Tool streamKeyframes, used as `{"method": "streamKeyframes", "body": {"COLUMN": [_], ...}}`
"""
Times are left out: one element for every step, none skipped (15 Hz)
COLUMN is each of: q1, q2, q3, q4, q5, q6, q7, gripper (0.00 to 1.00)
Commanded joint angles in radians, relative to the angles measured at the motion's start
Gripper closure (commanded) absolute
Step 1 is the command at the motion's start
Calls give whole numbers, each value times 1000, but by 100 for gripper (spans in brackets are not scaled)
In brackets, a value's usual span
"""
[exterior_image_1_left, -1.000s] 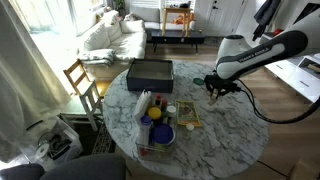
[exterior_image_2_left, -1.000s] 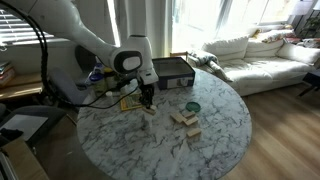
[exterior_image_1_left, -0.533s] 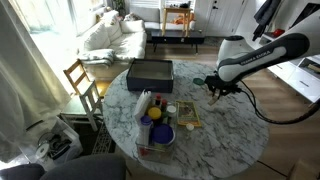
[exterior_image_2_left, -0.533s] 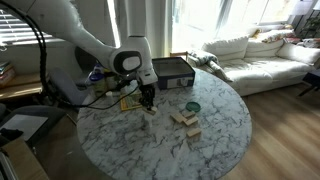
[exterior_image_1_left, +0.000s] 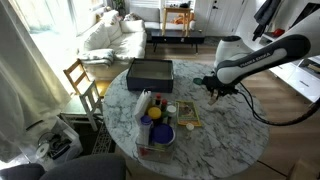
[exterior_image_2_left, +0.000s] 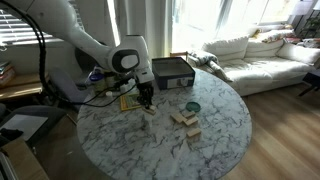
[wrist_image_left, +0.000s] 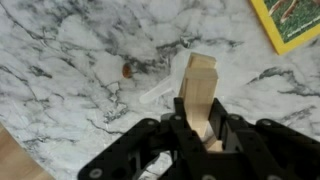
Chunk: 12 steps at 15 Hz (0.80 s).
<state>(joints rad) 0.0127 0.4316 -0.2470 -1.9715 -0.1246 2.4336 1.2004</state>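
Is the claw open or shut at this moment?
Shut. In the wrist view the claw has both its fingers set tightly against the sides of the wooden block, with no gap visible.

Nothing readable anywhere on this table. Up and right of the claw (wrist_image_left: 200, 128) in the wrist view sits the book (wrist_image_left: 295, 22), with a yellow border and a green printed cover, but the print is a blur and no word or number comes through. The block (wrist_image_left: 200, 85) pinched in the claw shows only bare wood. Beyond the claw, the box (exterior_image_1_left: 150, 72) is too small and dark in both exterior views for any lettering.
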Motion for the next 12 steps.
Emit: {"method": "streamKeyframes", "body": {"q1": [14, 15, 13, 12, 13, 12, 11, 10, 10, 10, 10, 9], "q2": [-9, -8, -7, -4, -2, -1, 1, 2, 3, 4, 4, 5], "q3": [-14, -16, -14, -13, -13, -11, -10, -9, -9, -8, -8, -7], "q4": [-31, -31, -30, -29, -28, -27, -26, -25, -25, -24, -24, -24], "q5": [-33, -39, -38, -38, -40, -39, -37, -36, -35, -35, -35, -33], "q6": [28, 29, 29, 29, 28, 28, 27, 26, 26, 25, 25, 25], "q7": [45, 53, 54, 58, 63, 64, 64, 63, 63, 62, 62, 61], "gripper": [93, 93, 93, 93, 93, 93, 93, 93, 93, 93, 93, 93]}}
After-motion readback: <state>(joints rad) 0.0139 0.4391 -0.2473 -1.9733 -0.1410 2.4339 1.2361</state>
